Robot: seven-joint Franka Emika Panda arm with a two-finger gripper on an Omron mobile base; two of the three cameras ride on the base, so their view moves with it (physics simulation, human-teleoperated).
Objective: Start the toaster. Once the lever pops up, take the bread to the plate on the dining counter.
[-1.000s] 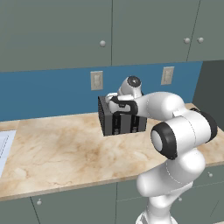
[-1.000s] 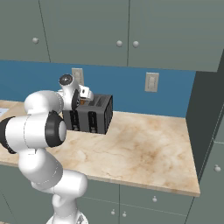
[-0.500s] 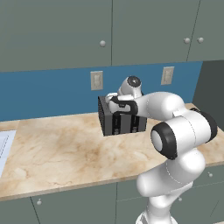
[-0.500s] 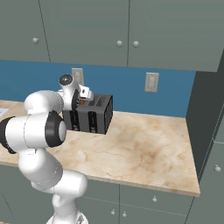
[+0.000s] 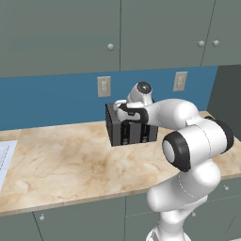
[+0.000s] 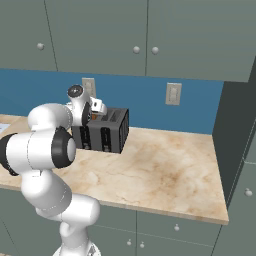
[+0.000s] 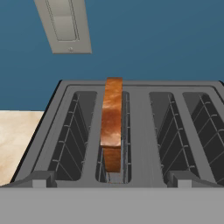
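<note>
Nothing moved, tool [image 5: 123, 113] spread above toaster [image 5: 129, 131], marble counter [image 5: 61, 164], blue wall [image 5: 47, 101].

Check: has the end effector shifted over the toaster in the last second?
No. In the left base view the end effector sits over the toaster just right of the wall outlet, the same as before.

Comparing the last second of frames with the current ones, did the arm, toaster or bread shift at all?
No visible change. The arm holds the same pose at the toaster, with the gripper still above its top and nothing taken hold of or let go. The toaster sits in the same spot on the counter, and the hand view shows the bread standing in a slot.
</note>
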